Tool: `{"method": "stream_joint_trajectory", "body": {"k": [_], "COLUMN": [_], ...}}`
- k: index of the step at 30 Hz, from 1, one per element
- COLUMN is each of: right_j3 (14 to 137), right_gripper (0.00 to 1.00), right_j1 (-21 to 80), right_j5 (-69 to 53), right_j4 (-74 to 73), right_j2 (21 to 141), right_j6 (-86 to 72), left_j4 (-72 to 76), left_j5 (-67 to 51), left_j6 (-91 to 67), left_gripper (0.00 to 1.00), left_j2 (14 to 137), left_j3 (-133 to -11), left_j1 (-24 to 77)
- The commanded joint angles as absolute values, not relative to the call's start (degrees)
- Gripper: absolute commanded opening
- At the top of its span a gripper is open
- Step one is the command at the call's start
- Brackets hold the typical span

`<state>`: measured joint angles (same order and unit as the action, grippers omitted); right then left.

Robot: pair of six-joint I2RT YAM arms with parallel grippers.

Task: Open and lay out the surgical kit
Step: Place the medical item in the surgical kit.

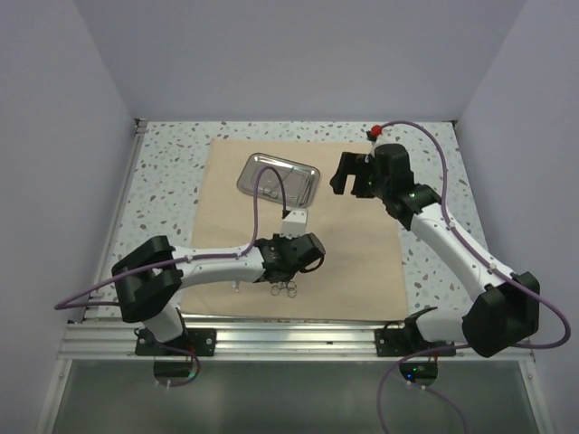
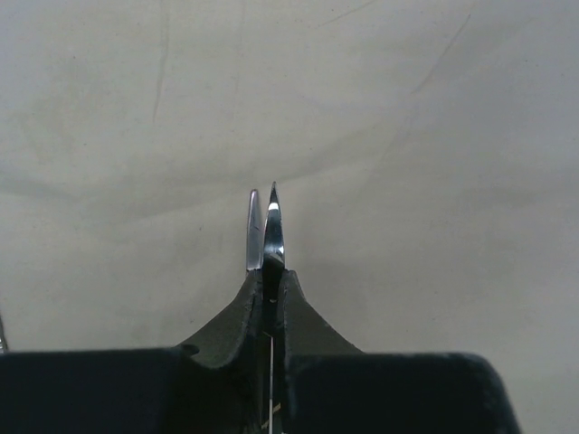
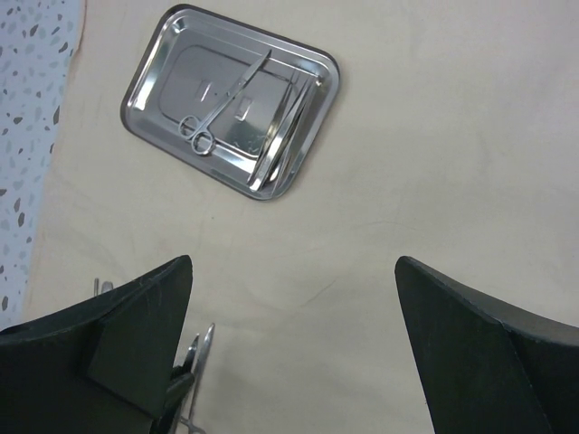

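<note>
The top external camera is fixed above and behind the arm bases, looking down and forward over the whole tabletop (image 1: pixel 172 163) from far off. The left wrist camera sits very close to the cloth wrap (image 2: pixel 380 136), sighting along the left gripper (image 2: pixel 270 282) and the instrument (image 2: pixel 269 226) pinched in it. The right wrist camera rides higher, looking down between the spread fingers of the right gripper (image 3: pixel 294 262). It shares the steel tray (image 3: pixel 145 81) and surrounding cloth with the top view.

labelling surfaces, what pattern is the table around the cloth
Table: white with grey speckles, clearest in top external view
</note>
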<state>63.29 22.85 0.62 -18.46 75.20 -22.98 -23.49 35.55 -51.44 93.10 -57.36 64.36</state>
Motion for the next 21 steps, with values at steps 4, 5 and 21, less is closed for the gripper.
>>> {"method": "stream_joint_trajectory", "body": {"k": [4,5,21], "right_j3": [63.28,63.28,63.72], "right_gripper": [0.98,0.98,0.98], "right_j1": [22.59,22.59,22.06], "right_j5": [3.25,3.6,1.93], "right_j4": [-17.75,-17.84,-16.52], "right_j2": [73.3,73.39,75.85], "right_j6": [-21.45,-21.36,-21.36], "left_j4": [-18.72,-19.07,-4.76], "left_j5": [38.06,38.14,32.1], "left_j6": [-57.75,-57.74,-23.23], "left_gripper": [0.54,0.59,0.69], "left_j2": [95.54,95.36,97.54], "left_j3": [-56.51,-56.69,-68.54], "left_j1": [64.95,64.95,42.48]}}
